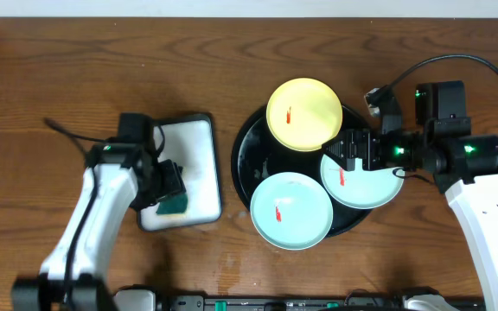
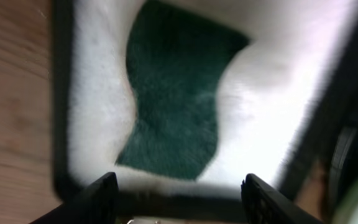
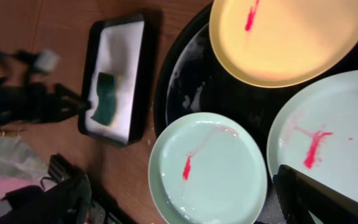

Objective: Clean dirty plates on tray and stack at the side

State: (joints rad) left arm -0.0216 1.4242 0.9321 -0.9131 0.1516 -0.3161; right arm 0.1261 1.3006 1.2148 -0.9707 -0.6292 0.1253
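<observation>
While left jaws gape over green sponge (image 2: 176, 93), right jaws spread above mint plate (image 1: 372, 192)

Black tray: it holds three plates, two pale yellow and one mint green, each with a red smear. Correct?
Colours swapped. The overhead view shows one pale yellow plate and two mint green ones, the front plate and the right plate, on the black tray. Each has a red smear.

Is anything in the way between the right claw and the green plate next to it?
Nothing visible. The right gripper is open well above the rim of the right-hand mint plate on the black tray.
</observation>
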